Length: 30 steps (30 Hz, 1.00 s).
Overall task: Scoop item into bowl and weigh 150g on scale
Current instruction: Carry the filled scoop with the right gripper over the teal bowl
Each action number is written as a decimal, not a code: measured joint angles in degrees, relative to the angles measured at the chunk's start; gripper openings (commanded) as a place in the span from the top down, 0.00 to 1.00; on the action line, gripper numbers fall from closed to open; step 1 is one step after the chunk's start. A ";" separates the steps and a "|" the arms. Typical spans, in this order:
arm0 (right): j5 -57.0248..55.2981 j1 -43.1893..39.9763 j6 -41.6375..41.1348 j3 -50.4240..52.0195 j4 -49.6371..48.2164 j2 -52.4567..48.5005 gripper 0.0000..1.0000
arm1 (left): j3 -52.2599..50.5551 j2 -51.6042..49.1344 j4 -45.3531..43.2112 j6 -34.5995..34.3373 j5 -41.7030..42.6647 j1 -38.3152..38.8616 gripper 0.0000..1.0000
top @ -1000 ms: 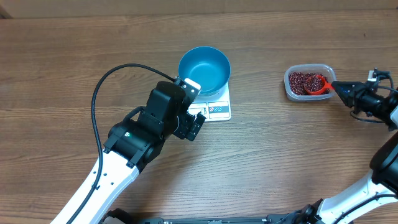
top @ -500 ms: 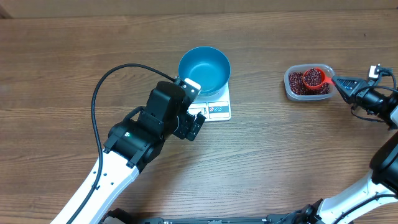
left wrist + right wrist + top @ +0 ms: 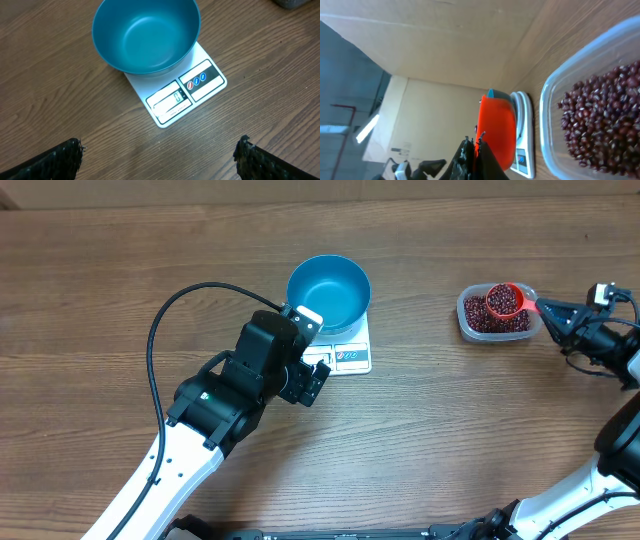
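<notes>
I can't read the scale (image 3: 182,92) display: its digits are too small. Only the tips of the left gripper (image 3: 159,159) show, cut off at the bottom. The right wrist view crops the tub (image 3: 547,95) and shows the scoop (image 3: 496,131) edge-on, its load hidden.

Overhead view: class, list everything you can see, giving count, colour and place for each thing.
table: one, brown wood, under everything
scale: one, white, table centre
bowl: one, blue, empty, on the scale
tub: one, clear, right of the scale
beans: many, dark red, in the tub and in the scoop
scoop: one, red, full, above the tub
cable: one, black, looped beside the left arm
left gripper: one, black, open, beside the scale
right gripper: one, black, shut on the scoop handle
</notes>
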<state>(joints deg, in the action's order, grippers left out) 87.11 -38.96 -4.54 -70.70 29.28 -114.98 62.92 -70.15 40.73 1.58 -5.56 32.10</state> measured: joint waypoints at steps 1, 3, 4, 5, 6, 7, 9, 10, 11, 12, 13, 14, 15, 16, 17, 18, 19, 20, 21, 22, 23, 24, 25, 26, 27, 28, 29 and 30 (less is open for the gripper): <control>0.15 0.04 -0.09 0.00 0.94 0.00 0.96 | 0.00 0.00 -0.02 0.00 0.00 0.00 0.01; 0.31 0.24 -0.15 0.00 2.51 0.00 0.96 | 0.00 0.00 0.00 0.00 0.00 0.00 0.00; 0.39 0.35 -0.20 0.00 2.89 0.00 0.96 | 0.00 0.00 0.00 0.00 0.00 0.00 0.00; 0.52 0.72 -0.17 0.00 3.34 0.00 0.96 | 0.00 0.00 -0.02 0.00 0.00 0.00 0.00; 0.59 1.09 -0.15 0.00 3.48 0.00 0.96 | 0.00 0.00 0.00 0.00 0.00 0.00 0.01; 0.59 1.44 -0.15 0.00 3.67 0.00 0.96 | 0.00 0.00 -0.02 0.00 0.00 0.00 0.00; 0.59 2.73 -0.15 0.00 4.00 0.00 0.96 | 0.00 0.00 -0.02 0.00 0.00 0.00 0.00; 0.59 3.19 -0.11 0.00 3.98 0.00 0.96 | 0.00 0.00 -0.02 0.00 0.00 0.00 0.00; 0.59 3.89 -0.15 0.00 4.04 0.00 0.96 | 0.00 0.00 0.00 0.00 0.00 0.00 0.00; 0.59 4.70 -0.15 0.00 4.07 0.00 0.96 | 0.00 0.00 -0.02 0.00 0.00 0.00 0.00; 0.59 5.38 -0.13 0.00 4.04 0.00 0.96 | 0.00 0.00 -0.02 0.00 0.00 0.00 0.00; 0.59 6.54 -0.17 0.00 4.09 0.00 0.96 | 0.00 0.00 -0.02 0.00 0.00 0.00 0.00; 0.59 7.63 -0.13 0.00 4.09 0.00 0.96 | 0.00 0.00 -0.02 0.00 0.00 0.00 0.01; 0.59 9.22 -0.15 0.00 4.09 0.00 0.96 | 0.00 0.00 -0.02 0.00 0.00 0.00 0.00; 0.59 10.88 -0.15 0.00 3.98 0.00 0.96 | 0.00 0.00 0.00 0.00 0.00 0.00 0.01; 0.59 12.37 -0.15 0.00 3.78 0.00 0.96 | 0.00 0.00 0.00 0.00 0.00 0.00 0.00; 0.59 13.70 -0.15 0.00 3.72 0.00 0.96 | 0.00 0.00 -0.02 0.00 0.00 0.00 0.00; 0.59 15.45 -0.15 0.00 3.61 0.00 0.96 | 0.00 0.00 -0.02 0.00 0.00 0.00 0.00; 0.57 16.44 -0.15 0.00 3.43 0.00 0.96 | 0.00 0.00 -0.02 0.00 0.00 0.00 0.00; 0.59 18.03 -0.15 0.00 2.89 0.00 0.96 | 0.00 0.00 -0.02 0.00 0.00 0.00 0.01; 0.59 18.99 -0.15 0.00 2.71 0.00 0.96 | 0.00 0.00 -0.02 0.00 0.00 0.00 0.00; 0.59 19.96 -0.17 0.00 2.32 0.00 0.96 | 0.00 0.00 -0.02 0.00 0.00 0.00 0.00; 0.61 20.72 -0.17 0.00 2.12 0.00 0.96 | 0.00 0.00 -0.02 0.00 0.00 0.00 0.00; 0.61 21.75 -0.17 0.00 1.77 0.00 0.96 | 0.00 0.00 -0.02 0.00 0.00 0.00 0.00; 0.61 22.47 -0.17 0.00 1.57 0.00 0.96 | 0.00 0.00 0.00 0.00 0.00 0.00 0.01; 0.63 23.41 -0.66 0.00 0.70 0.00 0.96 | 0.00 0.00 0.00 0.00 0.00 0.00 0.00; 0.59 24.09 -1.03 0.00 -0.13 0.00 0.96 | 0.00 0.00 0.00 0.00 0.00 0.00 0.00; 0.63 24.61 -1.62 0.02 -1.14 0.00 0.96 | 0.00 0.00 -0.02 0.00 0.00 0.00 0.00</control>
<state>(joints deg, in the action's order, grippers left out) 87.74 -14.35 -6.15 -70.67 28.14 -114.98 62.92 -70.15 40.71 1.58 -5.56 32.10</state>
